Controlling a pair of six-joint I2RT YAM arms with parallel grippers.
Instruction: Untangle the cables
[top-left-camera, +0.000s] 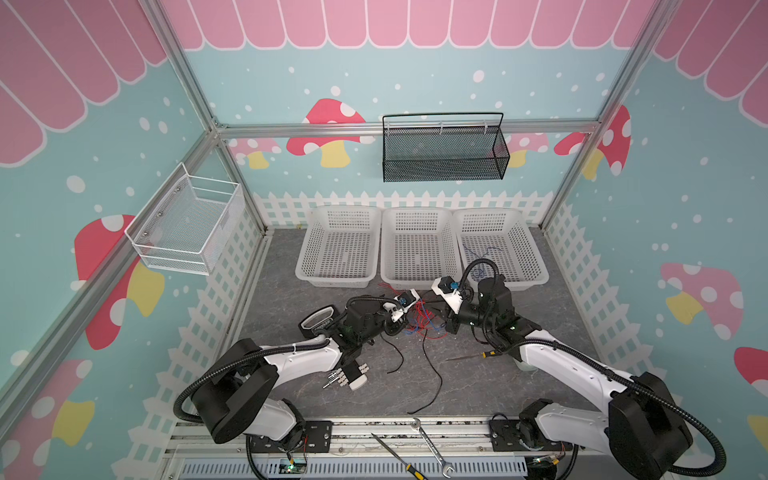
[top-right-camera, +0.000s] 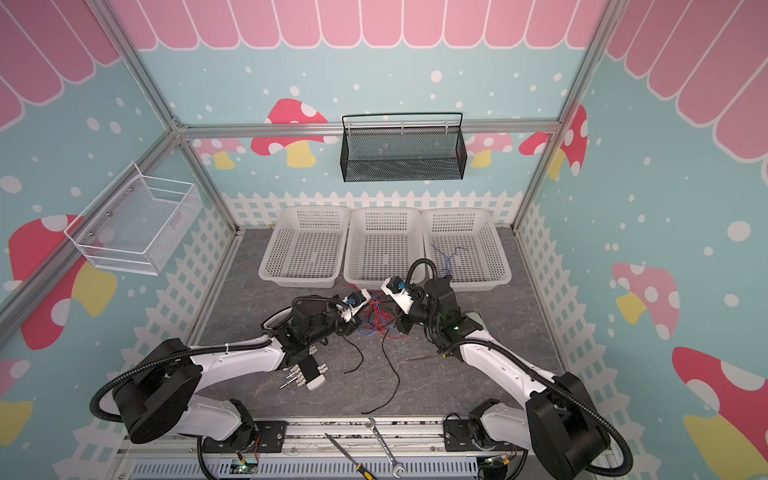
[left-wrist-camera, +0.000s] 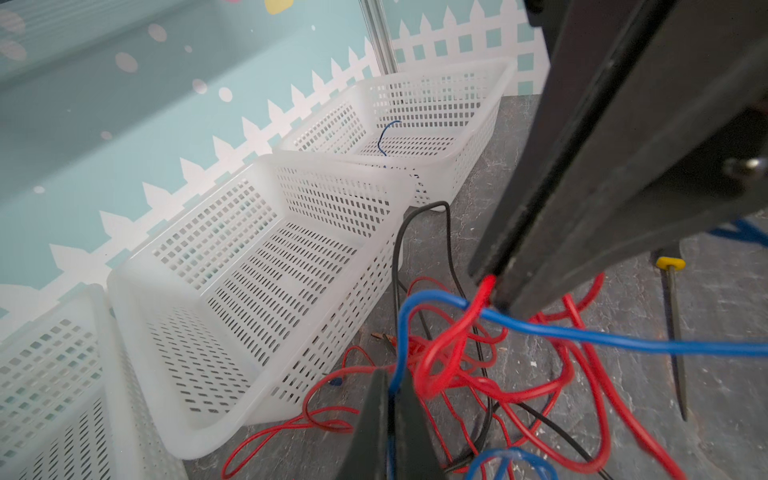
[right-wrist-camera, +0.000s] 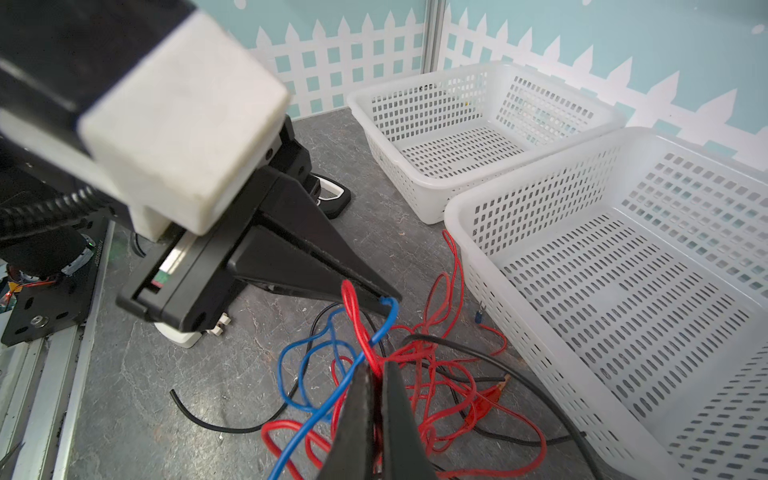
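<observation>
The cables lie in a red, blue and black tangle on the grey table, in front of the middle basket. My left gripper is shut on a blue cable at the tangle's left side. My right gripper is shut on a red cable a short way from it. The blue strand runs slackly past my right gripper. Loose black cable ends trail toward the table's front. Another blue cable lies in the right-hand basket.
Three white plastic baskets stand in a row behind the tangle. A yellow-handled screwdriver lies by the right arm, a bit set by the left arm. A wrench rests on the front rail. Mesh baskets hang on the walls.
</observation>
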